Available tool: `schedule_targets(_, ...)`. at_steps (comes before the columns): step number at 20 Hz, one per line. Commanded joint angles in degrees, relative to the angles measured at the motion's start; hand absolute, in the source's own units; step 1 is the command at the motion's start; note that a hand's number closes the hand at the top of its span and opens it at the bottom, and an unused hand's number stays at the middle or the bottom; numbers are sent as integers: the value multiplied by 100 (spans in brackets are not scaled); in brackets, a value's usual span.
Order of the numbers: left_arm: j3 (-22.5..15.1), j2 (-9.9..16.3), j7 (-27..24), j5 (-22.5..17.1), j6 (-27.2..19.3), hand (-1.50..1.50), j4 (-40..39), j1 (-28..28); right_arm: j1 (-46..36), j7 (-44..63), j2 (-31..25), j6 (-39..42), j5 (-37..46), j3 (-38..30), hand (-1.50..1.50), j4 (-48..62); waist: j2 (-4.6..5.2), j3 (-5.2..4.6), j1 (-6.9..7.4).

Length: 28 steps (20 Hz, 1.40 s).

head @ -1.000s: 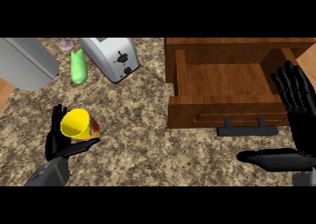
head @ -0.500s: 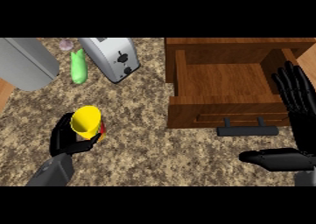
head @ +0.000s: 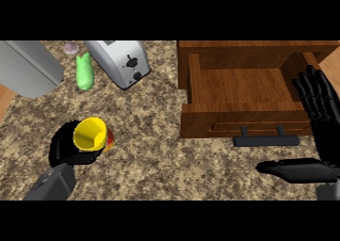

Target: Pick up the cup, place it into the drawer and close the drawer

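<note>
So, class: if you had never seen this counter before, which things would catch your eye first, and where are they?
The bright yellow cup at lower left stands out, with the black left hand curled round it above the speckled counter. At upper right the wooden drawer stands open, its black handle facing the robot. The right hand rests open at the right edge, fingers up.
</note>
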<state>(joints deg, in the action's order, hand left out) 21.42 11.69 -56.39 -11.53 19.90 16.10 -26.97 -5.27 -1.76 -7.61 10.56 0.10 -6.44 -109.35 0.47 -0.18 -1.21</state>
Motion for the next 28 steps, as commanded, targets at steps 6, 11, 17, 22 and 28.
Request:
schedule_targets(6,-113,-141,-812,-40,587,150,701,-119,185,-90,77,-69,72,8,-150,-97,-41,10,59)
schedule_targets(11,-518,-367,-228,126,218,150,1501,-386,-84,365,-115,-58,-49,-155,-150,-187,-84,22,149)
schedule_targets(17,-828,-433,735,99,-258,150,2634,-732,-15,275,-221,56,-245,-381,-150,-57,-83,25,164)
schedule_targets(22,-1273,-858,2042,116,-940,150,4023,-840,4,109,-206,88,-242,-391,-150,30,-90,25,193)
schedule_targets(28,-1558,-1037,3345,265,-1656,150,4587,-1801,208,-37,-74,62,-91,-247,-150,-58,-69,21,122)
